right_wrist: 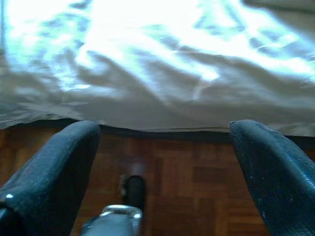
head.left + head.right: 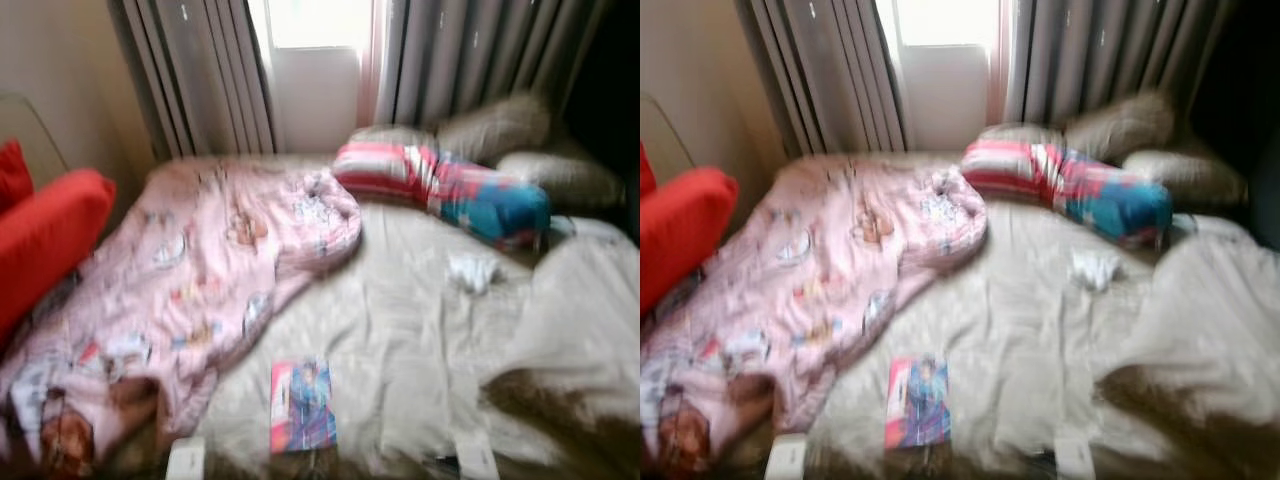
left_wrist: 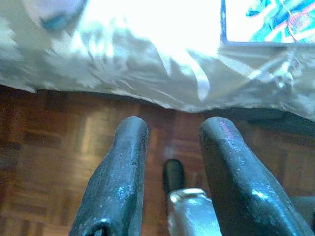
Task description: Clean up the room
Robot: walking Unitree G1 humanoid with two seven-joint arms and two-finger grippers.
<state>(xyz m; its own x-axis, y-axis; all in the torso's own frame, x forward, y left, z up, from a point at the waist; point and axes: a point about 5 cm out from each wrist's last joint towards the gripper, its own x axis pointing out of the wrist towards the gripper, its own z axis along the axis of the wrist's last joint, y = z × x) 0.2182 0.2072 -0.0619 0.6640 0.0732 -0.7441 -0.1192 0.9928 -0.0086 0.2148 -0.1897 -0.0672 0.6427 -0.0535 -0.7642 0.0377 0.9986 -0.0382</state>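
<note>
A flat rectangular book with a pink and blue cover [image 2: 303, 405] lies on the beige-sheeted bed [image 2: 400, 330] near its long side edge, its long axis running from that edge toward the window. Beside the book, toward the red cushion side, a soft pink quilt printed with cartoon figures [image 2: 190, 290] sprawls in a rumpled diagonal heap across the bed. Beyond the book, a small crumpled white piece of cloth or paper [image 2: 472, 270] rests on the wrinkled sheet, and past it a long striped bolster, red and white at one end, blue at the other [image 2: 440, 188], lies across the bed before beige pillows [image 2: 500, 125] and grey pleated curtains [image 2: 200, 70]. A plump red cushion [image 2: 45, 235] sits off the bed's side. The left gripper [image 3: 172, 129] hangs over the parquet floor [image 3: 49, 142] at the bed's edge, fingers slightly apart and empty; the right gripper [image 1: 165, 130] likewise, fingers wide apart.
</note>
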